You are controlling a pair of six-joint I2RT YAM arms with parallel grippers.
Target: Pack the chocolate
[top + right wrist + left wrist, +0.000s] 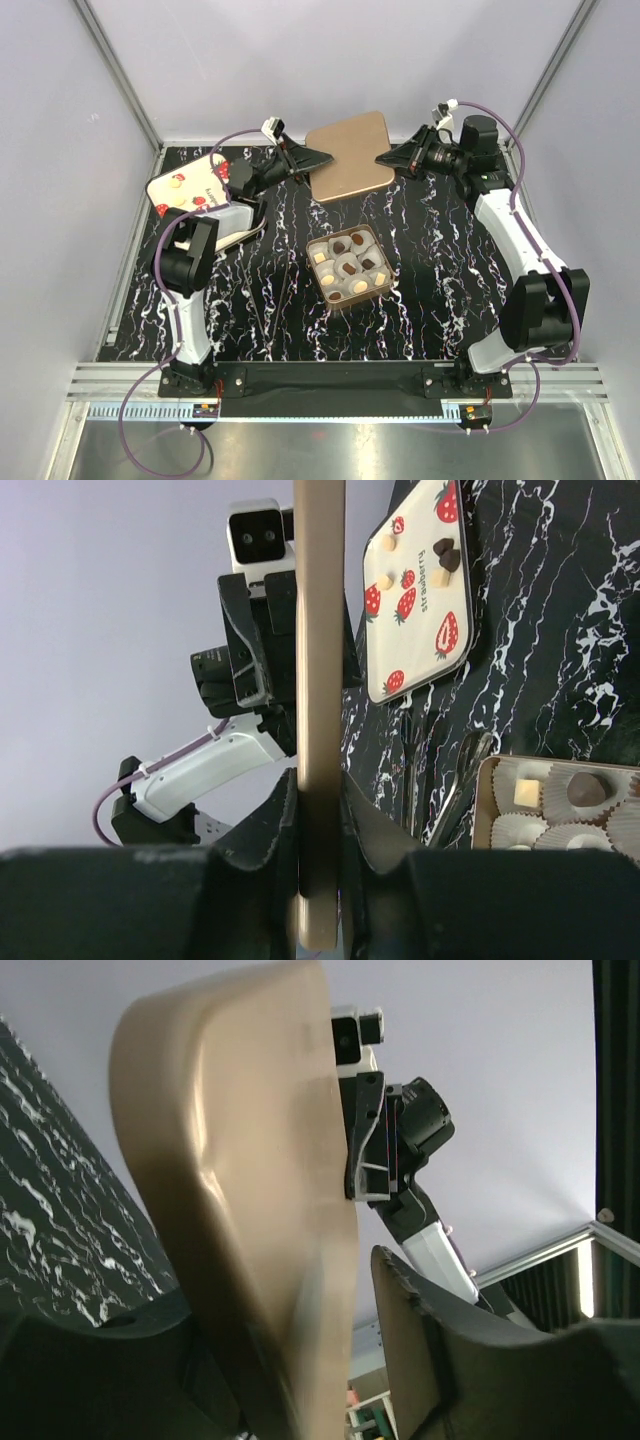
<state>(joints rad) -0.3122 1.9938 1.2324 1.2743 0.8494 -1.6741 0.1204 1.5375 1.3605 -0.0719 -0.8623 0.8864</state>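
Chocolate (443, 548), five visible on tray (415, 650), one lid (348, 155)

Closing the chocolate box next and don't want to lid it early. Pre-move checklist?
1. Right gripper clamped on tan lid: ok.
2. Left gripper clamped on lid: not ok, a gap shows beside one finger.
3. Strawberry tray emptied: not ok, dark and cream pieces lie on it.
4. Box filled: ok, all white cups hold a piece.
5. Lid over box: not ok, it is held beyond the box.
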